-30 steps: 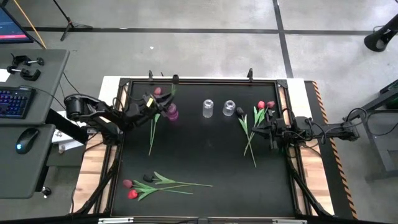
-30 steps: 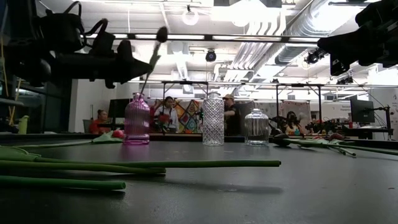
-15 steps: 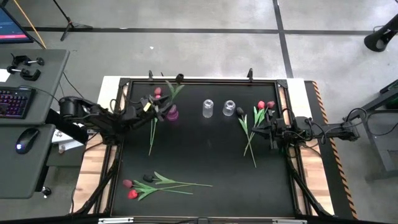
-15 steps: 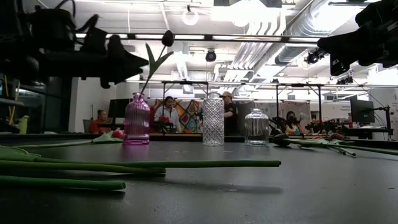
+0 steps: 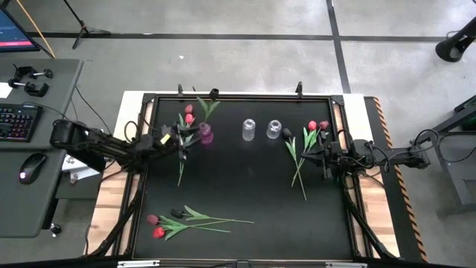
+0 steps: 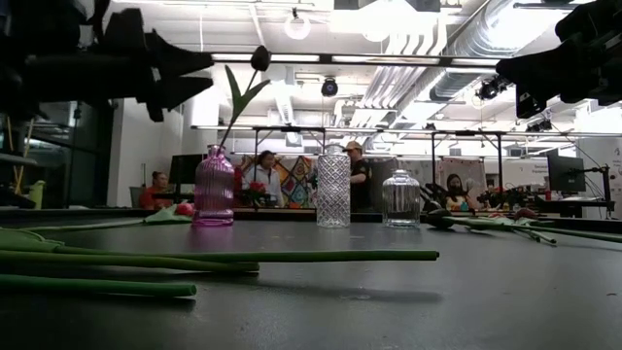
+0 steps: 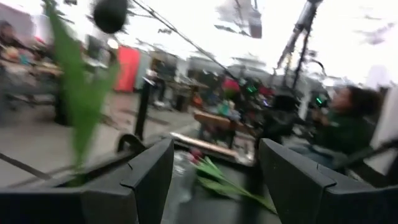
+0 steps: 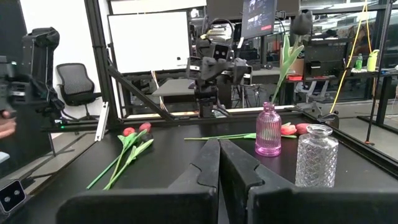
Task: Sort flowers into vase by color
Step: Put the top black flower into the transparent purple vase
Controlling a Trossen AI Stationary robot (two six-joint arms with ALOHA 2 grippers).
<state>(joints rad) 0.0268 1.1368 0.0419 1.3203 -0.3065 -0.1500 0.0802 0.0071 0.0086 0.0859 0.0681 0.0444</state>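
Note:
A dark maroon tulip (image 5: 213, 94) stands with its stem in the pink vase (image 5: 205, 135) at the far left and leans on the vase's mouth; its head also shows in the low view (image 6: 260, 57). My left gripper (image 5: 182, 142) is open and empty, just left of that vase; the left wrist view (image 7: 214, 186) shows the tulip's leaf (image 7: 81, 99) beside it. My right gripper (image 5: 321, 156) is shut and empty, hovering by several tulips (image 5: 305, 141) lying at the far right. More tulips (image 5: 178, 220) lie at the near left, and some (image 5: 186, 123) lie beside the pink vase.
Two clear glass vases (image 5: 248, 129) (image 5: 274, 129) stand in a row right of the pink vase at the far side. The black mat's middle (image 5: 245, 179) is bare. A desk with keyboard and mouse (image 5: 30, 164) stands left of the table. People show in the room behind.
My left gripper has let go of the dark maroon tulip and drawn back toward the table's left edge. The tulip has stayed with its stem in the pink vase, leaning slightly more to the right, its leaf spread out.

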